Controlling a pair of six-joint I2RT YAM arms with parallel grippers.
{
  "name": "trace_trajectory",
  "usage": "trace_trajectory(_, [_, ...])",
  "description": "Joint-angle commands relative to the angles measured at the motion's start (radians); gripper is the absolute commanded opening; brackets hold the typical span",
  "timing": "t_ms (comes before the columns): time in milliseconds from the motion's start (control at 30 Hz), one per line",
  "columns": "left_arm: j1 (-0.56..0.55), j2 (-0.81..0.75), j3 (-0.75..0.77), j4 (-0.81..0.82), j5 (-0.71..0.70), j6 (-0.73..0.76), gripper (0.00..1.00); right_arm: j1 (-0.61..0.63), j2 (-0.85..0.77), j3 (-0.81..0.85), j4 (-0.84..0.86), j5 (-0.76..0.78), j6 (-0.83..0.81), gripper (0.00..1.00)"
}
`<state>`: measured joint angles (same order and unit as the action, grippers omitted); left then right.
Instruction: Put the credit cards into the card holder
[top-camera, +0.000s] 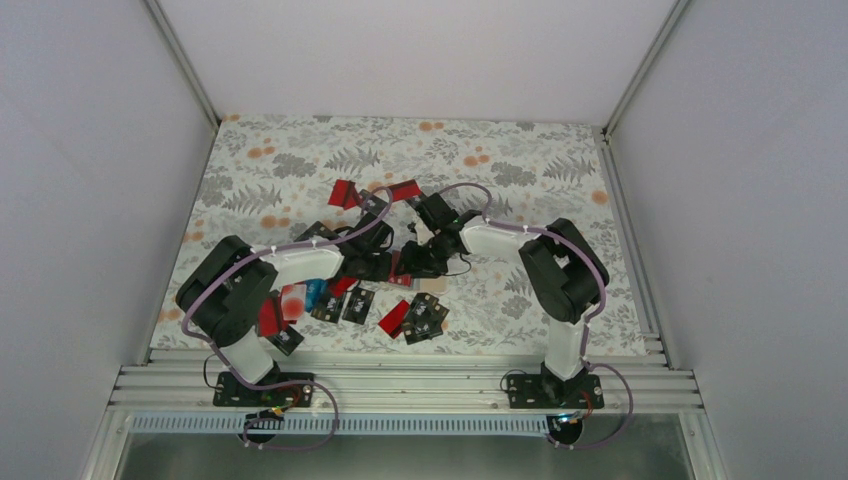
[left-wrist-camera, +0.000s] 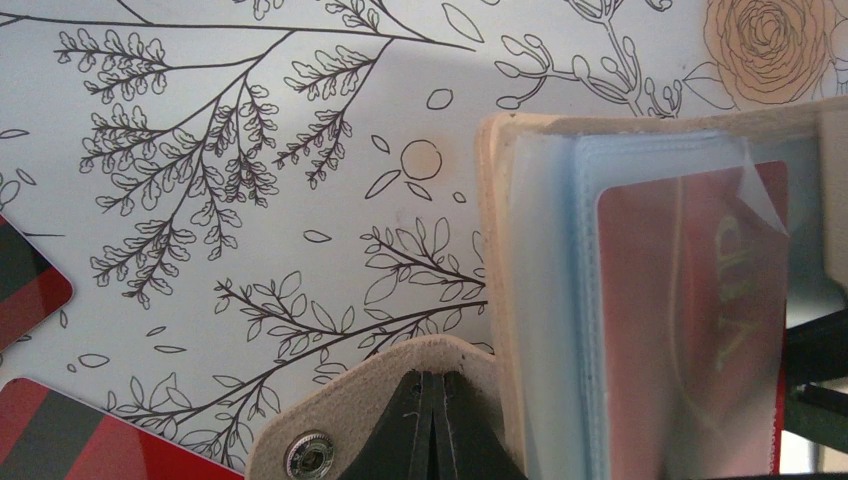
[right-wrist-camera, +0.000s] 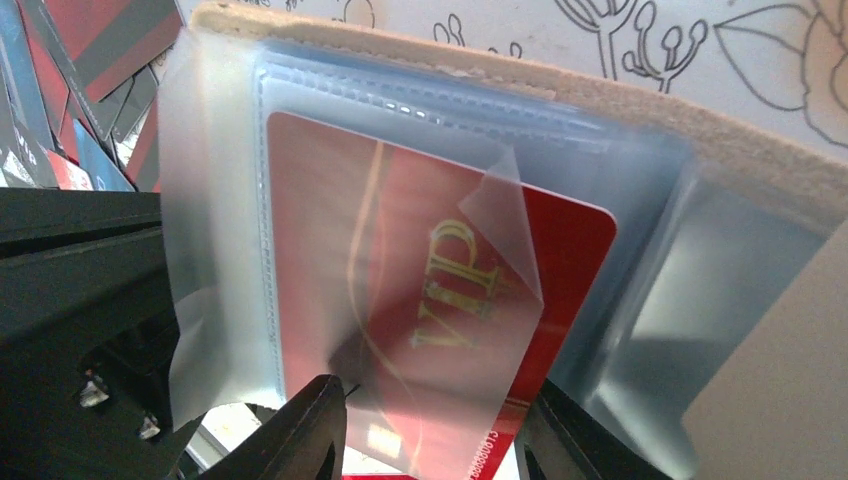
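Observation:
The card holder (right-wrist-camera: 640, 110) stands open at mid-table, tan outside with clear grey-blue pockets (left-wrist-camera: 540, 300). My left gripper (left-wrist-camera: 437, 378) is shut on its tan snap flap (left-wrist-camera: 330, 440). A red credit card (right-wrist-camera: 420, 280) with gold "VIP" lettering sits partly inside a clear pocket, its lower end sticking out. My right gripper (right-wrist-camera: 440, 425) is part open around that lower end, one finger at each long edge. In the top view the two grippers meet, the left (top-camera: 385, 265) and the right (top-camera: 425, 262). Loose credit cards lie around: red (top-camera: 343, 193), black (top-camera: 358, 305), blue (top-camera: 316, 292).
A floral cloth (top-camera: 500, 160) covers the table. More cards lie by the left arm (top-camera: 285, 335) and near the front (top-camera: 426, 318). An aluminium rail (top-camera: 400, 380) runs along the near edge. White walls (top-camera: 90, 200) enclose the sides and back.

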<state>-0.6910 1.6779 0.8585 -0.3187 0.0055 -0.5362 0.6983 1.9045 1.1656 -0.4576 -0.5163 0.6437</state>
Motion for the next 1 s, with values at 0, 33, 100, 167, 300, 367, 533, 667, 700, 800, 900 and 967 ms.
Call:
trace_trajectory(0, [-0.010,0.048,-0.041,-0.013,0.056,-0.014,0.02,0.026,0.004,0.040,-0.009,-0.031,0.012,0.44])
trace_trajectory(33, [-0.011,0.047,-0.041,-0.017,0.052,-0.013,0.02,0.026,0.006,0.039,-0.012,-0.028,0.008,0.44])
trace_trajectory(100, [-0.010,0.039,-0.038,-0.032,0.037,-0.011,0.02,0.024,0.011,0.035,-0.024,-0.014,-0.007,0.46])
trace_trajectory(167, [-0.010,0.028,-0.034,-0.050,0.017,-0.007,0.02,0.023,0.012,0.031,-0.039,0.005,-0.023,0.48])
trace_trajectory(300, [-0.008,0.002,-0.019,-0.124,-0.060,-0.002,0.02,0.015,0.000,0.029,-0.069,0.048,-0.055,0.53])
trace_trajectory(367, [-0.008,-0.017,-0.007,-0.167,-0.101,-0.002,0.03,0.011,-0.009,0.036,-0.085,0.060,-0.071,0.55])
trace_trajectory(533, [-0.008,-0.067,0.011,-0.224,-0.133,0.004,0.03,0.007,-0.031,0.057,-0.107,0.061,-0.107,0.64])
trace_trajectory(667, [-0.008,-0.105,0.023,-0.265,-0.155,-0.001,0.06,0.004,-0.040,0.077,-0.124,0.060,-0.128,0.66])
trace_trajectory(700, [-0.008,-0.114,0.033,-0.278,-0.163,-0.001,0.07,0.002,-0.045,0.081,-0.127,0.061,-0.131,0.66])
trace_trajectory(800, [-0.008,-0.146,0.065,-0.323,-0.185,-0.002,0.10,-0.004,-0.067,0.086,-0.129,0.062,-0.138,0.66])
trace_trajectory(900, [-0.008,-0.179,0.109,-0.372,-0.197,-0.002,0.13,-0.012,-0.089,0.088,-0.133,0.068,-0.143,0.66])
trace_trajectory(967, [-0.009,-0.201,0.138,-0.396,-0.196,-0.001,0.15,-0.017,-0.107,0.083,-0.134,0.073,-0.148,0.65])
